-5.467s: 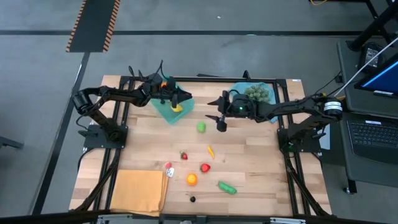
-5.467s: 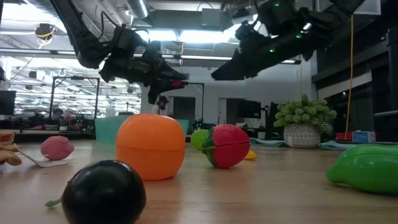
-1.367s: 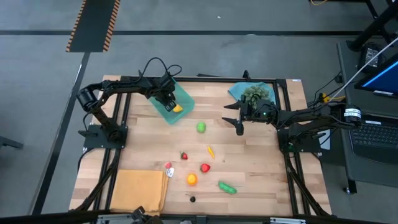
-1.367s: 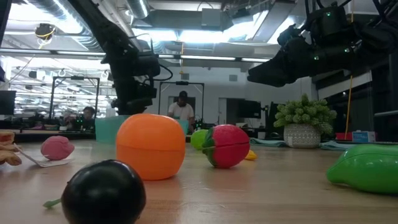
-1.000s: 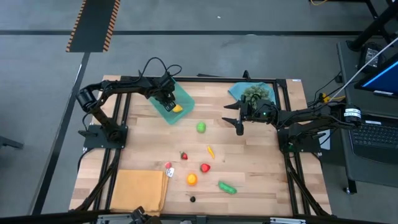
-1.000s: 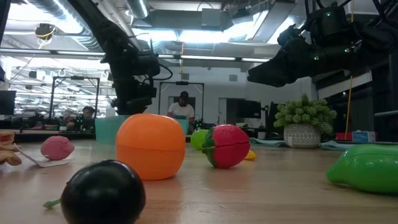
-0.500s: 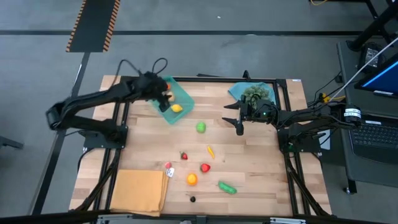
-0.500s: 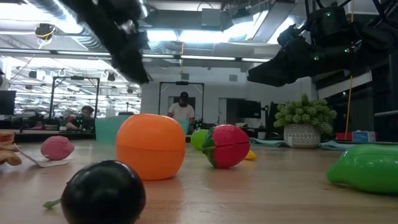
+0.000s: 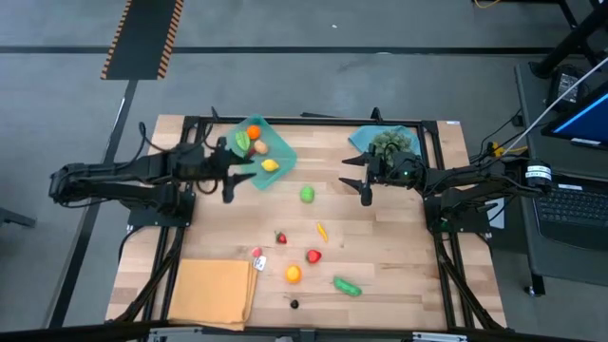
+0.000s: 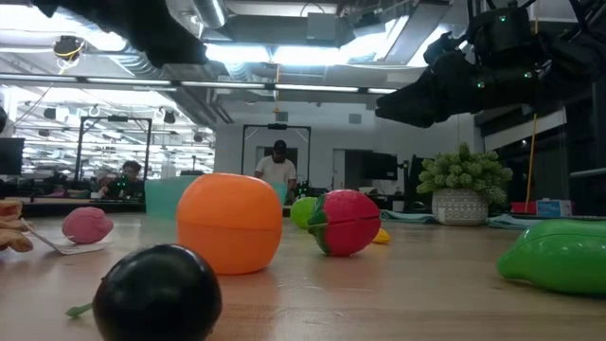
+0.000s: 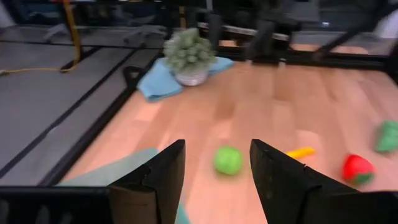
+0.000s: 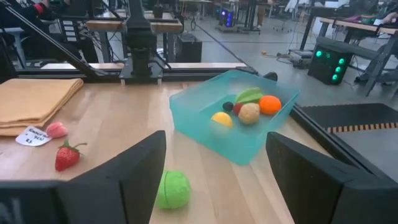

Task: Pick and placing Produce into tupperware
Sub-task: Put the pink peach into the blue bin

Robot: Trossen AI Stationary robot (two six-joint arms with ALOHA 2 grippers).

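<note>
The teal tupperware [image 9: 263, 152] stands at the table's far left and holds an orange, a green, a yellow and a tan piece [image 12: 249, 107]. More produce lies loose on the wood: a green ball [image 9: 307, 195], a strawberry [image 9: 281, 237], a red piece [image 9: 313, 256], an orange one [image 9: 293, 274] and a green pod [image 9: 347, 286]. My left gripper [image 9: 231, 173] hangs open just left of the tupperware, nearly level, with nothing between its fingers [image 11: 214, 180]. My right gripper [image 9: 353, 180] is open, right of the green ball, and holds nothing [image 12: 214, 180].
An orange-tan mat [image 9: 213, 293] lies at the near left corner. A bushy grey-green cluster in a white pot [image 9: 394, 144] stands on a blue cloth at the far right. A dark berry [image 9: 294, 304] and a pink piece with a tag [image 9: 257, 255] lie near the front.
My left gripper has drawn back from above the tupperware toward the table's left edge and risen. It has tipped from pointing down to nearly level. The pieces in the tupperware that it covered now show. My right arm has drawn back a little to the right.
</note>
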